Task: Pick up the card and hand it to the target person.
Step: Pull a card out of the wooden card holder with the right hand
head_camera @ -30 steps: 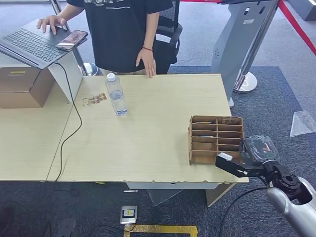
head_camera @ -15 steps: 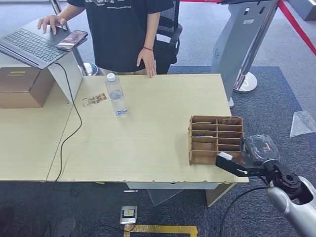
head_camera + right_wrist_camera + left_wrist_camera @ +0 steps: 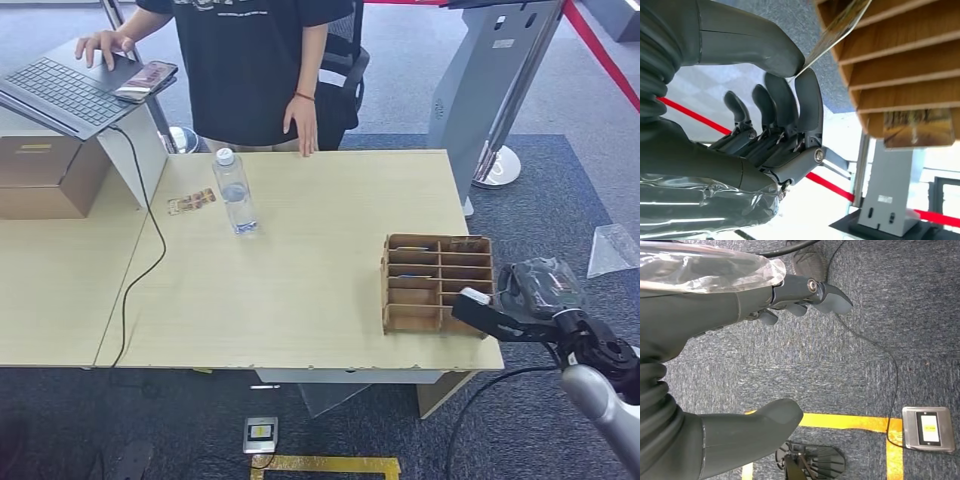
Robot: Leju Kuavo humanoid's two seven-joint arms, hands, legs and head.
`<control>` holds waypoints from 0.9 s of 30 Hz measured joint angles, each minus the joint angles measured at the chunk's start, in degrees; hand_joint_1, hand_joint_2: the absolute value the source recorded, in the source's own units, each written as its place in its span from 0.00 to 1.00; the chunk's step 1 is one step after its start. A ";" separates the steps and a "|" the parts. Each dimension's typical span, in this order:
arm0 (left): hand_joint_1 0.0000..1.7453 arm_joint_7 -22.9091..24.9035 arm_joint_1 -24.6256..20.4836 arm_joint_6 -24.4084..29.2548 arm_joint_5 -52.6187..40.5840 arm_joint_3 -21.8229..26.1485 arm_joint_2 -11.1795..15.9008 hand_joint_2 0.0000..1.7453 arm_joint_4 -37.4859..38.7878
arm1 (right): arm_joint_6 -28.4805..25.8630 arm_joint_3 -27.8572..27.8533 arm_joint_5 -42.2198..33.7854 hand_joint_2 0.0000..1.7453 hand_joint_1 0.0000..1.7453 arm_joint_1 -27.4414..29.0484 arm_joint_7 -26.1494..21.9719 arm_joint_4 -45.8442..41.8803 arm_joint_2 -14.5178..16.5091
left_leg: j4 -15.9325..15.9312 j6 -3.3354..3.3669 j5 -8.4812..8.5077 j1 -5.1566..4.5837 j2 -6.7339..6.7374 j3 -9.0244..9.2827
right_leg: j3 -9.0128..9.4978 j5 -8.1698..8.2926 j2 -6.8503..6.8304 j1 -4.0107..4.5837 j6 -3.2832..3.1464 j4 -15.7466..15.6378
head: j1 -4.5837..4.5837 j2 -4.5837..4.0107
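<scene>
The right hand (image 3: 791,100) pinches the card (image 3: 838,27), already out of the wooden rack (image 3: 438,282) at the counter's near right; carry it to the person, grip firm. The left hand (image 3: 753,355) hangs empty, fingers apart.

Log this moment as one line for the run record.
right hand pinching card at wooden organizer | left hand open | person waiting

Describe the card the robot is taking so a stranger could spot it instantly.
On the pale wooden table, find the brown slotted wooden rack at its right front corner. A thin printed card is held clear of the slots, pinched by the right hand. Unlike the card lying fully in a slot, it is out of the rack.
</scene>
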 joint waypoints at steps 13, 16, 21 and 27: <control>0.00 0.48 0.01 0.16 0.22 0.00 0.00 1.00 0.00 | -0.77 -4.44 -3.02 1.00 1.00 3.08 11.98 -4.90 -0.10 | 0.00 0.00 0.00 0.00 0.00 0.00 | 0.00 0.00 0.00 0.00 0.00 0.00 | 0.00 0.00; 0.00 0.65 0.02 0.17 0.28 0.00 0.00 1.00 0.00 | -0.83 -4.88 -3.97 1.00 1.00 3.64 13.43 -5.85 -0.10 | 0.00 0.00 0.00 0.00 0.00 0.01 | 0.00 0.00 0.00 0.00 0.00 0.00 | 0.00 0.00; 0.00 0.86 0.02 0.34 0.34 0.00 -0.14 1.00 0.00 | -1.45 -6.57 -7.15 1.00 1.00 5.31 15.44 -9.82 -0.10 | -0.01 0.00 0.00 0.00 0.00 0.01 | 0.00 0.00 0.00 0.00 0.00 0.00 | 0.00 0.00; 0.00 0.64 0.03 0.42 0.26 0.00 -0.25 1.00 0.00 | -2.90 -10.23 -10.27 1.00 1.00 6.85 16.89 -14.80 -0.11 | -0.01 0.00 0.00 0.00 0.01 0.02 | 0.00 0.00 0.00 0.00 0.00 0.00 | 0.00 0.00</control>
